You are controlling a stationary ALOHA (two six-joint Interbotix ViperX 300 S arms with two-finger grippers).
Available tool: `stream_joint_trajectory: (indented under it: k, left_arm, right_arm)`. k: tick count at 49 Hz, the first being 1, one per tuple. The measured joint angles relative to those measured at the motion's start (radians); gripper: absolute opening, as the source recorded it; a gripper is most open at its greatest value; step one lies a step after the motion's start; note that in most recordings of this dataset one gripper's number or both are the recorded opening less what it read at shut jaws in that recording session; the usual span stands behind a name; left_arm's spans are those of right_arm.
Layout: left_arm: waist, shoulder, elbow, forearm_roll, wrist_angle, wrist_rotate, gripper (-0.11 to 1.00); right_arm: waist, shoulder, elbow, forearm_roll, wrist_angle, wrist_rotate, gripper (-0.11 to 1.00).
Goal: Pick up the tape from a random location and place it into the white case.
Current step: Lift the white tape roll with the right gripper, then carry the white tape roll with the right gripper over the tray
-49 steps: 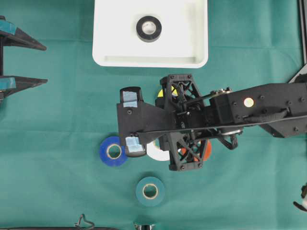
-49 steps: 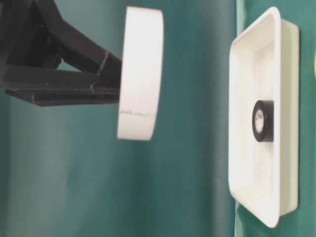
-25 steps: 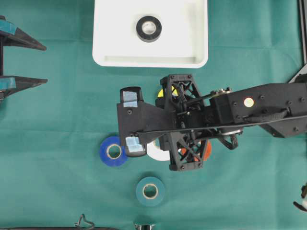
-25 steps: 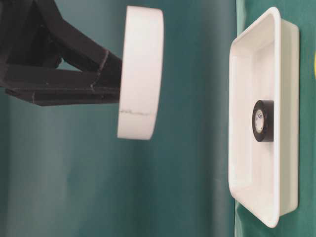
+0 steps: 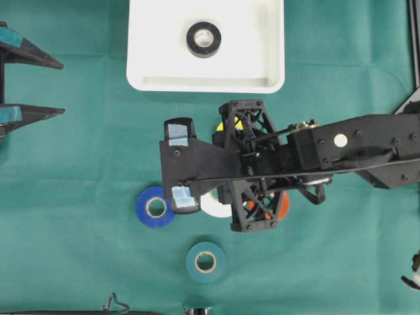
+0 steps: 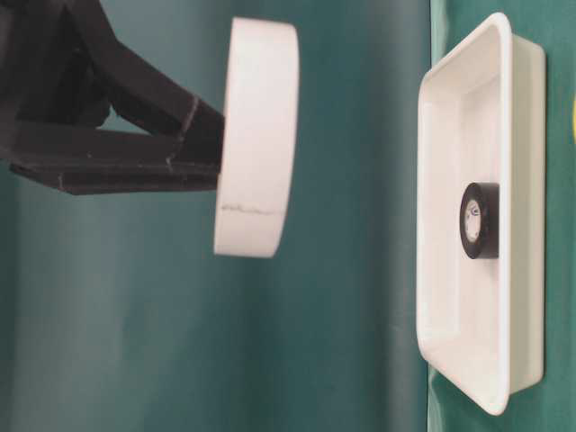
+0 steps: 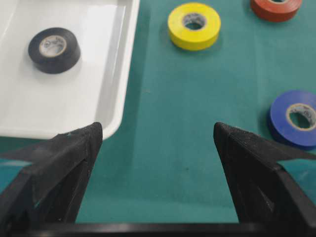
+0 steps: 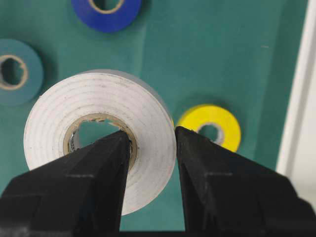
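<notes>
Compared with the earlier frames, no change is observed: both arms and all rolls keep their positions. The right gripper (image 8: 150,148) stays clamped on the white tape roll (image 8: 101,128), one finger through the core and the other on the outer face, with the roll lifted clear of the green cloth (image 5: 79,249). The white case (image 5: 151,65) lies beyond it, near but apart, and holds a black roll (image 5: 203,39). The left gripper (image 7: 157,143) hangs with jaws spread wide, holding nothing. Blue (image 5: 155,207), teal (image 5: 205,262), yellow (image 7: 194,25) and orange (image 7: 275,8) rolls lie flat on the cloth.
</notes>
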Motion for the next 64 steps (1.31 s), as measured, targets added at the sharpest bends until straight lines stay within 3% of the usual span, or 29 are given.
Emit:
stream_joint_trajectory:
  k: [22,46,58,64]
  left_arm:
    - [0.000,0.000,0.000,-0.002,0.012,0.000,0.96]
    - [-0.002,0.000,-0.002,0.000,0.012,0.000,0.96]
    - [-0.002,0.000,0.000,-0.002,0.012,0.000,0.96]
    - [0.000,0.000,0.000,0.000,0.014,0.000,0.96]
  right_arm:
    - [-0.127,0.000,0.018,-0.018,0.000,-0.040,0.29]
    - [-0.485,0.002,0.040,-0.020,-0.052,-0.169,0.29]
    - [-0.618,0.002,0.041,-0.020,-0.072,-0.198,0.29]
    - [-0.646,0.002,0.043,-0.021,-0.084,-0.199,0.29]
